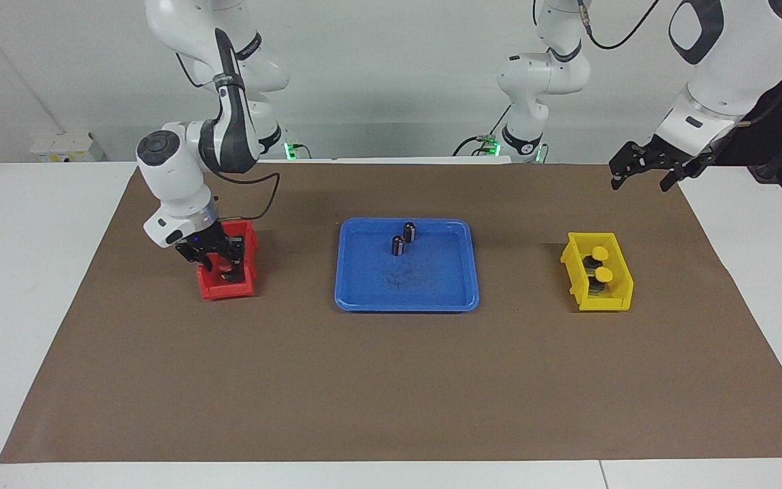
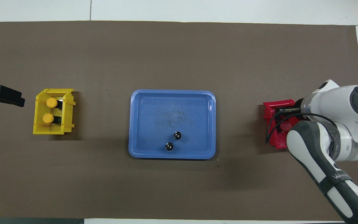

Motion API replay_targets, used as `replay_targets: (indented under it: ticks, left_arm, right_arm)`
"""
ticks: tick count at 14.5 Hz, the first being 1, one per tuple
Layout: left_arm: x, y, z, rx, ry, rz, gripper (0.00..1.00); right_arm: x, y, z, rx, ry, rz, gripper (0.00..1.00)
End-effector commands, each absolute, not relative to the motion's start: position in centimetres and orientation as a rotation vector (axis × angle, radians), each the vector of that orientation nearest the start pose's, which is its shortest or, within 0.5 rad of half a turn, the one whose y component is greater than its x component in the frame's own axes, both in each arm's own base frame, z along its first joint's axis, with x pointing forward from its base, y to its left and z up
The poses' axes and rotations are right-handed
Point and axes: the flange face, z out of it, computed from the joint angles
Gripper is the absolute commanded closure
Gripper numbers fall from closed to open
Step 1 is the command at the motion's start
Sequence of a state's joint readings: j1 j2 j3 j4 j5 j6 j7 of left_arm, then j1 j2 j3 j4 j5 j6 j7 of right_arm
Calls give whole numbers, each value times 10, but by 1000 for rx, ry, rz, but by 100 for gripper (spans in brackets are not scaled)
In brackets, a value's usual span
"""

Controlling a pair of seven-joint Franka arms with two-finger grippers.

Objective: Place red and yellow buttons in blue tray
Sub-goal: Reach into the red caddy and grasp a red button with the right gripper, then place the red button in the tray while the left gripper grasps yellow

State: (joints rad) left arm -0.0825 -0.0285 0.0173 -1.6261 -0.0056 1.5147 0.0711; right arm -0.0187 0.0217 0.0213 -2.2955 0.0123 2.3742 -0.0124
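Two yellow buttons stand in the small yellow bin toward the left arm's end; they also show in the overhead view. One red button shows in the small red bin toward the right arm's end; a second red one is hidden. My right gripper reaches down into the red bin at the hidden red button. My left gripper waits, open and empty, in the air beside the yellow bin. The blue tray lies mid-table.
Two capless black cylinders stand in the blue tray near its rim nearest the robots; they also show in the overhead view. A brown mat covers the white table.
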Motion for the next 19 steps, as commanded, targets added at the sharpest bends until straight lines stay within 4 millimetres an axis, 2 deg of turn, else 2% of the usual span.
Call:
replay_targets:
  ticks: [1,3,6,9,10,12,13,15,16,17,19]
  left_arm:
    - [530,-30,611,-3122,175,96,0]
    - [534,-29,611,-3125,173,48,0]
    - [538,-23,603,-3130,157,-9,9]
    - [547,-21,558,-3132,151,-65,9]
    - [552,-20,540,-3132,149,-79,12]
    - [562,-14,501,-3133,132,-82,18]
    - [565,-14,489,-3133,130,-63,18]
    - [569,-14,471,-3132,130,-74,25]
    - [570,-14,457,-3132,131,-77,26]
    - [570,-11,447,-3132,124,-91,27]
    - [569,-8,423,-3133,116,-84,27]
  right_arm:
    - [513,1,349,-3119,-24,-118,66]
    - [517,1,353,-3120,-26,-115,82]
    - [543,1,386,-3118,-65,-33,85]
    - [576,7,446,-3110,-79,85,84]
    - [585,24,463,-3109,-75,98,84]
    - [602,81,492,-3114,26,71,84]
    - [605,118,500,-3112,95,42,84]
    - [602,192,503,-3089,246,-19,87]
    - [596,231,499,-3052,317,-55,87]
    - [592,259,488,-3037,351,-57,87]
    - [578,318,454,-3043,367,-56,86]
